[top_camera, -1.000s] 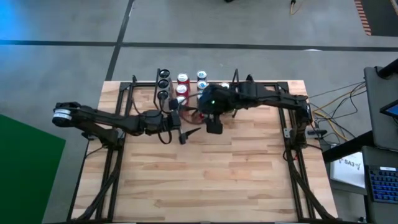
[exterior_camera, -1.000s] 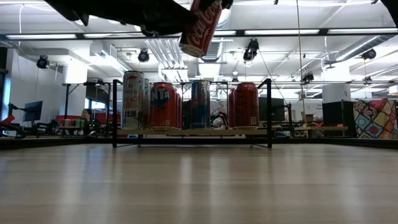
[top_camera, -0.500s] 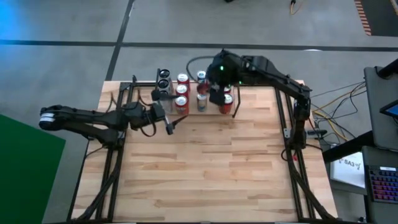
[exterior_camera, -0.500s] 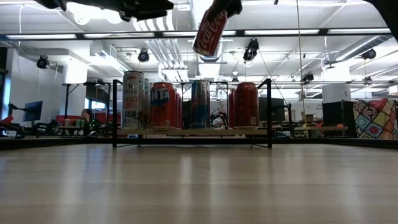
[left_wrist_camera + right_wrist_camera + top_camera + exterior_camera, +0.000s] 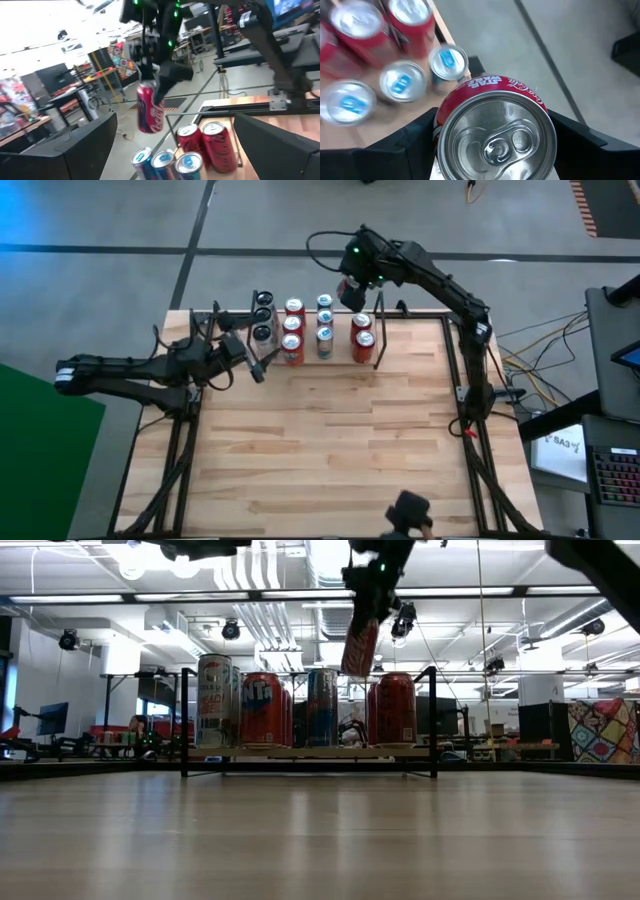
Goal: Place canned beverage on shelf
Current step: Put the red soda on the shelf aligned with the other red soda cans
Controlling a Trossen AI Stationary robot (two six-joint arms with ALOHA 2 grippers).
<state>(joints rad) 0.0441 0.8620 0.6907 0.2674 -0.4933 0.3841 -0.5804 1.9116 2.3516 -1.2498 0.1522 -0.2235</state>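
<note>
The shelf (image 5: 305, 330) stands at the table's far edge and holds several upright cans, which also show in the low view (image 5: 310, 710). My right gripper (image 5: 351, 288) is high above the shelf's far side, near its right end, and is shut on a red canned beverage (image 5: 360, 648). The can also shows in the left wrist view (image 5: 149, 107) and the right wrist view (image 5: 495, 135). My left gripper (image 5: 262, 363) is open and empty over the table, just near of the shelf's left end. My right gripper pinches the red can by its upper side wall (image 5: 439, 131), one finger (image 5: 415, 142) on each side. The fingers come from above, pointing down along the can. The can hangs below them, lifted clear above the shelved cans, top up and slightly tilted.
Red cans (image 5: 363, 338), blue-topped cans (image 5: 325, 335) and dark-topped cans (image 5: 262, 315) fill the shelf in rows. Black side frames (image 5: 470, 390) run along the table's left and right edges. A dark object (image 5: 410, 510) sits at the near edge. Bare wood lies in the middle.
My right gripper has carried the red can toward the table's far edge, from over the table near of the shelf to above the shelf's far side; the can now hangs nearer upright. My left gripper has drawn back toward the table's left edge.
</note>
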